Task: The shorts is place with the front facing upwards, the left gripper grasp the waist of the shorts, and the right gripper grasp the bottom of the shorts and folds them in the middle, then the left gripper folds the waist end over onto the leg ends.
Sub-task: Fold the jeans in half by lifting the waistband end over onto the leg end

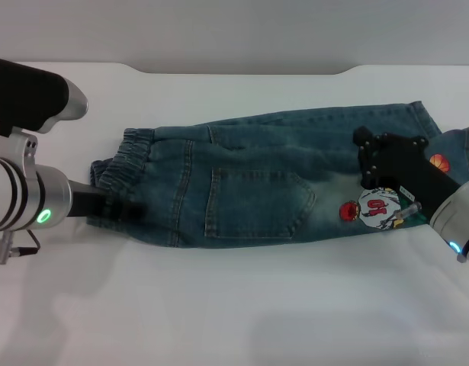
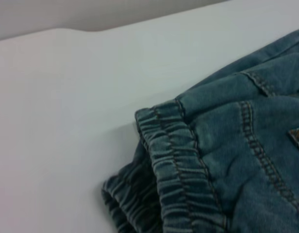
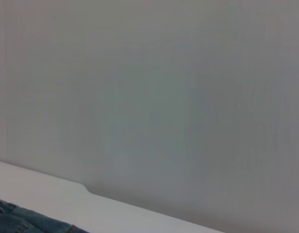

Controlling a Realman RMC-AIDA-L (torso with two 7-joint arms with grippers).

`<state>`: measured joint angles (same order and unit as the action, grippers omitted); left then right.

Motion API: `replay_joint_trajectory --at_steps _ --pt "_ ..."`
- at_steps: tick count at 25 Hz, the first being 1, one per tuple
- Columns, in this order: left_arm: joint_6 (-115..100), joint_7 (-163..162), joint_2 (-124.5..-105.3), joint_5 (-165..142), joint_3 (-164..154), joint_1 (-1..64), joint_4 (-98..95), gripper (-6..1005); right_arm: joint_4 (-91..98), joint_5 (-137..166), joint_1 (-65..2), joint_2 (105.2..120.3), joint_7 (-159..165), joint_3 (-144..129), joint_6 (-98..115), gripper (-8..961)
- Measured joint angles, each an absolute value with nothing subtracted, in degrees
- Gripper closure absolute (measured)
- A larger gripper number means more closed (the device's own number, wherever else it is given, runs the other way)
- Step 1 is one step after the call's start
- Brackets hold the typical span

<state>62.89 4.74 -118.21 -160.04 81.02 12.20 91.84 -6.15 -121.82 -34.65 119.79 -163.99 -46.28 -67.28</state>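
Observation:
The blue-green denim shorts (image 1: 249,191) lie flat across the white table, doubled lengthwise, with a patch pocket facing up. The gathered waist (image 1: 126,164) is at the left, and the leg ends (image 1: 448,141) with the cartoon print (image 1: 375,210) are at the right. My left gripper (image 1: 116,207) is low at the near corner of the waistband, its tip dark against the cloth. The left wrist view shows the ruched waistband (image 2: 173,165) close up. My right gripper (image 1: 369,152) hangs over the leg end beside the print. A strip of denim (image 3: 23,224) shows in the right wrist view.
The white table (image 1: 234,305) stretches out bare in front of the shorts and behind them. A grey wall (image 3: 149,97) rises past the table's far edge. The orange patch (image 1: 440,161) marks the far right leg end near the table's right side.

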Motion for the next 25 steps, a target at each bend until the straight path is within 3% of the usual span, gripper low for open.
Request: replay_joint_trajectory --at_steps 25 --pt "61.6 7.3 -117.96 -160.2 81.3 13.3 87.9 292 -5.8 -120.3 -34.8 119.69 -161.4 -45.9 -68.3 952"
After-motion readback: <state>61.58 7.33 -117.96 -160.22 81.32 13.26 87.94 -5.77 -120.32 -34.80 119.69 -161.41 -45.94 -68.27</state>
